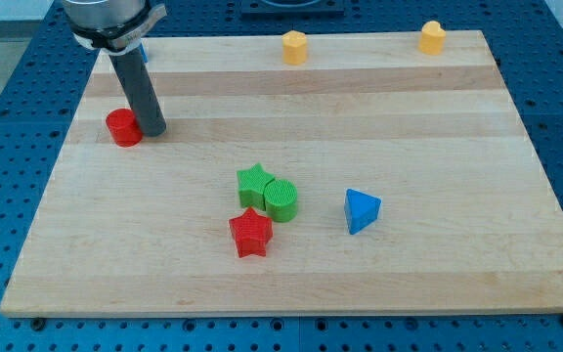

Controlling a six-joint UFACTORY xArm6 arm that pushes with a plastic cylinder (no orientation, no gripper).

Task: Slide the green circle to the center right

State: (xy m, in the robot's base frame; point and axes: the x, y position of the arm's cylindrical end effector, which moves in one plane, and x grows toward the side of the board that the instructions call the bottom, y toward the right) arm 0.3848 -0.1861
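green circle (281, 199) sat a little toward the counter's (438, 117) bottom edge from its middle, touching the green star (253, 183) on the side facing the left edge and with the red star (251, 233) just beside it toward the bottom-left corner. my tip (153, 130) was well apart from it, near the top-left corner, right beside the red cylinder (122, 127), perhaps touching it. there were no jaws on this arm, only the plain dark rod, so nothing was held and nothing could open or close. to do the step well, i judged the tip should travel round the cluster and come in on the circle's left-facing side, between the two stars, then push straight toward the middle of the right edge; coming in off-centre would likely roll the round block aside, since its curved wall gives a poor contact. the blue triangle (362, 210) lay near the path, slightly toward the bottom edge, so the line should pass on its top-edge side. the blocks looked like matte moulded plastic, the circle ribbed on its wall, the stars sharp-pointed. the counter was pale wood in glued strips, smooth enough to slide on. two yellow blocks (294, 46) (432, 36) stood along the top edge, shapes unclear, and a sliver of blue showed behind the rod.
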